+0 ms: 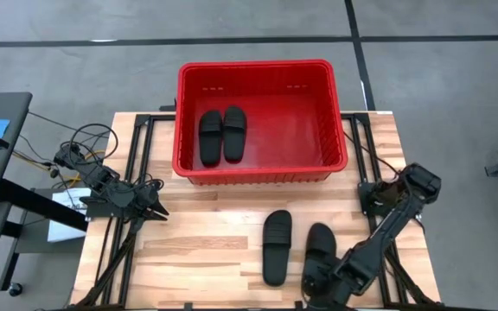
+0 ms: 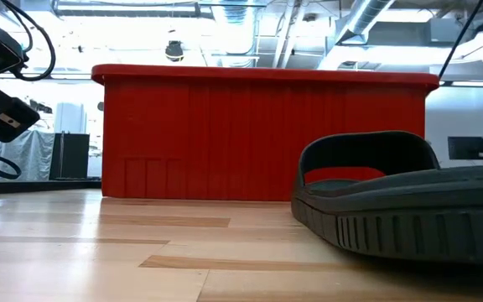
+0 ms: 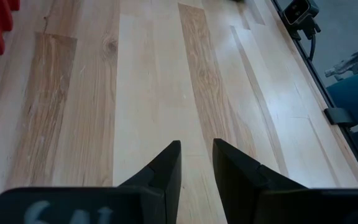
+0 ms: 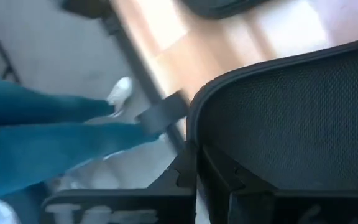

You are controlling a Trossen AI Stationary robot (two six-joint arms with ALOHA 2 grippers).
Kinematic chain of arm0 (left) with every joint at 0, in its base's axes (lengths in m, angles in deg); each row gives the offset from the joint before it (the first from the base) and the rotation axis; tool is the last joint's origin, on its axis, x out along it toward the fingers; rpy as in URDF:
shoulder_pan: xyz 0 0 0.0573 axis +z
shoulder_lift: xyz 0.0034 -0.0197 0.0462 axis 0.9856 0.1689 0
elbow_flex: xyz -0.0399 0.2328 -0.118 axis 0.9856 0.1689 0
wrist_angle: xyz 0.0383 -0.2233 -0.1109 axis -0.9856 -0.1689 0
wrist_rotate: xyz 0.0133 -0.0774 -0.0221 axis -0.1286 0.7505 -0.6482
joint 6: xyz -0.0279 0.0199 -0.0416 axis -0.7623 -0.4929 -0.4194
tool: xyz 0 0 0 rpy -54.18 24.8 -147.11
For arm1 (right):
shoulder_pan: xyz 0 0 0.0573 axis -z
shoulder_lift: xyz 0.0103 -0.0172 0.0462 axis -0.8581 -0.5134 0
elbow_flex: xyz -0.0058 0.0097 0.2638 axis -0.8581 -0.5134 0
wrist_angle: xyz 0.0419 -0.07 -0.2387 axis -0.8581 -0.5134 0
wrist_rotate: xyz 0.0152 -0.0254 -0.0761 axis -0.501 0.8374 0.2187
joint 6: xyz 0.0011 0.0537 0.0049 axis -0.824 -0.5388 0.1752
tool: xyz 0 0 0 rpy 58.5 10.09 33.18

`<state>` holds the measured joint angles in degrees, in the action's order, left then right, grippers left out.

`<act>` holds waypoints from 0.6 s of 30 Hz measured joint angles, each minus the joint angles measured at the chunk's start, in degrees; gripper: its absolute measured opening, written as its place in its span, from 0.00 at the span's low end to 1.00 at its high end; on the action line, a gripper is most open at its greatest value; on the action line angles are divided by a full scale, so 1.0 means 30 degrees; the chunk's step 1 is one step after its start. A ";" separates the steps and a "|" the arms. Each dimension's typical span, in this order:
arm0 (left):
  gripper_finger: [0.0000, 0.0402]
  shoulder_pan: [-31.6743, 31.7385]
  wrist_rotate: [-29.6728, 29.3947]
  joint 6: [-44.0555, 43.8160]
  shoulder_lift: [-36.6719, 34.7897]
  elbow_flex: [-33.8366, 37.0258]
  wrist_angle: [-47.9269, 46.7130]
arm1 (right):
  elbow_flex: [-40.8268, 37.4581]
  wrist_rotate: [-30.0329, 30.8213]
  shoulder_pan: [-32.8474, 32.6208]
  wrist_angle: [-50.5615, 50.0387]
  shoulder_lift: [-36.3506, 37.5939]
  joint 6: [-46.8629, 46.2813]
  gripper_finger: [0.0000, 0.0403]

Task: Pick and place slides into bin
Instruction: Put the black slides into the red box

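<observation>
The red bin (image 1: 258, 168) stands at the table's far middle. Two black slides (image 1: 221, 136) lie side by side on its floor at the left. Two more black slides are near the table's front edge: one (image 1: 277, 246) lies flat by itself. My right gripper (image 1: 320, 281) is shut on the near end of the other (image 1: 320, 244). One of these slides (image 2: 409, 205) fills the right of the low view. My left gripper (image 1: 159, 212) hovers at the table's left over bare wood, its fingers (image 3: 173, 165) slightly apart with nothing between them. My right gripper pinches the slide's rim at its near, heel end (image 4: 194, 127) between its two fingers (image 4: 213, 171). They come slanting down from the table's near right side. The textured footbed (image 4: 297, 118) faces up. I cannot tell whether the far end rests on the table.
A person's legs in blue trousers (image 4: 48, 134) and a white shoe (image 4: 122, 90) show beyond the table's near edge. A dark bracket (image 4: 161, 114) sits at that edge. Bare wood lies between the bin and the near slides.
</observation>
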<state>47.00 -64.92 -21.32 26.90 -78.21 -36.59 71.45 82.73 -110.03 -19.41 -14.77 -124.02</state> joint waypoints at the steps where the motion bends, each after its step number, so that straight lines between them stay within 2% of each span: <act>1: 0.20 -0.0006 -0.0006 0.0000 0.0000 0.0000 0.0003 | 0.0139 -0.0012 -0.0107 0.0015 0.0162 -0.0160 0.00; 4: 0.20 -0.0003 0.0000 0.0000 0.0000 0.0000 -0.0004 | 0.0845 0.0199 -0.0332 -0.0348 0.0554 -0.0605 0.00; 9: 0.20 -0.0004 0.0000 0.0000 0.0000 0.0000 0.0003 | 0.2516 0.1812 -0.0360 -0.0645 0.1100 -0.0376 0.00; 13: 0.20 0.0000 -0.0006 0.0000 0.0000 0.0000 -0.0002 | 0.4320 0.3203 -0.0335 -0.0668 0.1279 0.1053 0.00; 18: 0.20 -0.0003 0.0000 0.0000 0.0000 0.0000 -0.0004 | 0.7001 0.3424 -0.0313 -0.1749 0.1287 0.3018 0.00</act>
<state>46.99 -64.92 -21.32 26.90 -78.21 -36.60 92.45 93.00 -110.97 -24.65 -10.91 -114.97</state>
